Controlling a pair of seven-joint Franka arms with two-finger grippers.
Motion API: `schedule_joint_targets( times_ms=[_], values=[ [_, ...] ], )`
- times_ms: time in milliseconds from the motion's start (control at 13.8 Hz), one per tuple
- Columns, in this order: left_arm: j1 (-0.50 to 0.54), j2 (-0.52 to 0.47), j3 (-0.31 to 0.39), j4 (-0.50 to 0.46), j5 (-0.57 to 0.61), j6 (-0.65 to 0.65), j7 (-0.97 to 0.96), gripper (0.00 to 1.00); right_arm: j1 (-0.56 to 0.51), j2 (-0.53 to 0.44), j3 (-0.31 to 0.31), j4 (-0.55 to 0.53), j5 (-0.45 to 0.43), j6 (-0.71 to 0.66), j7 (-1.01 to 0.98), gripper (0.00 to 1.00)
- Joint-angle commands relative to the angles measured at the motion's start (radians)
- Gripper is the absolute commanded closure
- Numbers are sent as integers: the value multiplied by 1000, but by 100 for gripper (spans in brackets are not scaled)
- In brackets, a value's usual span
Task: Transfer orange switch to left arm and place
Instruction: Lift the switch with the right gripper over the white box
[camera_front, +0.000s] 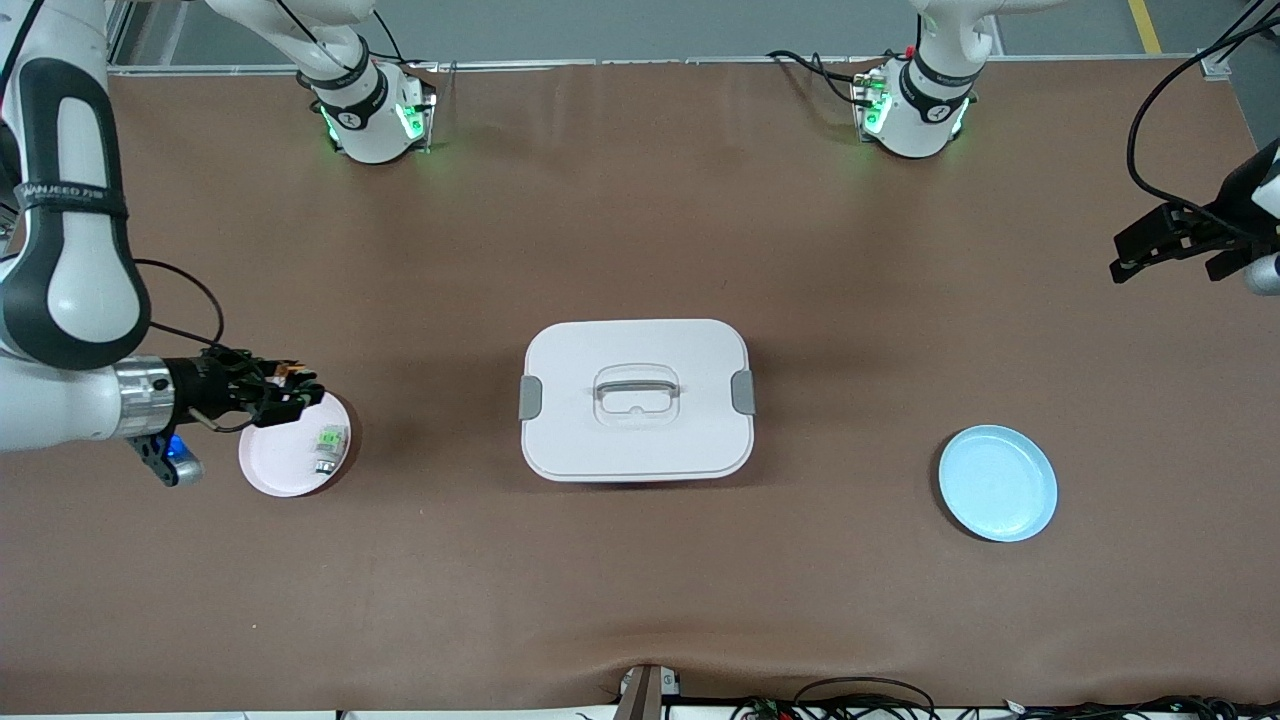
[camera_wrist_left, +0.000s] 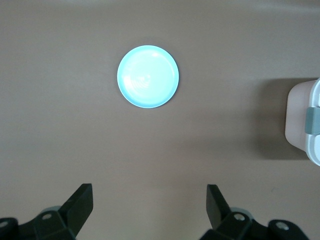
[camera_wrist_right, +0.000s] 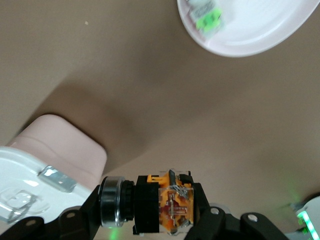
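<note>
since the orange switch (camera_wrist_right: 162, 207) is already clamped in the right gripper (camera_front: 290, 392) over the pink plate's (camera_front: 262, 470) rim, it should be carried high and level, clear of the smooth white rounded box (camera_front: 636, 400). left gripper (camera_wrist_left: 150, 205) waits with fingers spread, blue plate (camera_wrist_left: 148, 76) below it; green switch (camera_front: 329, 447) is left on the pink plate.

box (camera_front: 637, 440) - smooth white plastic | table (camera_front: 640, 600) - smooth brown surface | blue plate (camera_front: 997, 483) - glossy
</note>
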Motion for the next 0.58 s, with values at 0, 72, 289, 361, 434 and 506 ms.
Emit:
schedule_joint_targets(
  times_ms=[0,72,289,361,434,506],
  values=[
    [3,-6,-5,11,-105,-42,-10,0,76,-33,-5,-9,93,-5,204,100],
    [0,-10,-7,11,-126,-51,-24,0,107,-37,-5,-9,127,3,276,100],
    [-4,-10,-26,16,-190,-91,-55,0,212,-43,-3,-1,187,61,504,100],
    [-2,-12,-27,16,-230,-106,-64,0,246,-43,-2,4,207,95,578,100],
    [-5,-13,-30,14,-250,-109,-78,0,289,-43,-5,23,230,126,665,100],
    [-7,-15,-55,14,-252,-109,-104,0,346,-40,-5,54,256,158,795,100]
  ],
)
